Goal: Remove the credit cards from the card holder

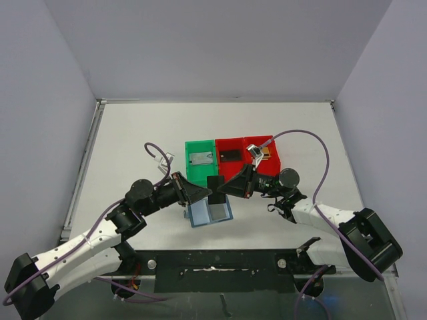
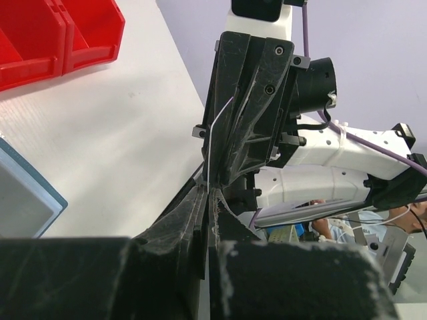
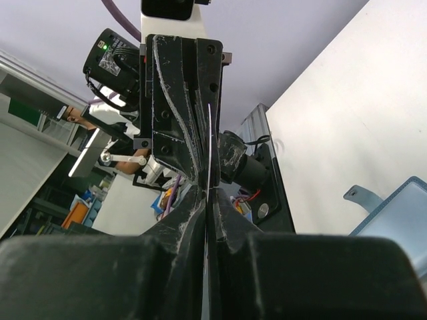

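1. L gripper (image 1: 203,195) and R gripper (image 1: 230,187) are both pinched shut on the same credit card (image 1: 215,187). Card is held flat btwn them, off the table (image 1: 133,133).
2. Card holder (image 1: 209,213) lies open and flat, directly under/near of the card.
3. Step looks like a handover. One side shd let go before the other pulls, else card bends or slips.
4. Green bin (image 1: 189,163) and red bins (image 1: 231,141) sit close on far side. Open room is to left and right, so lift first, then swing out.
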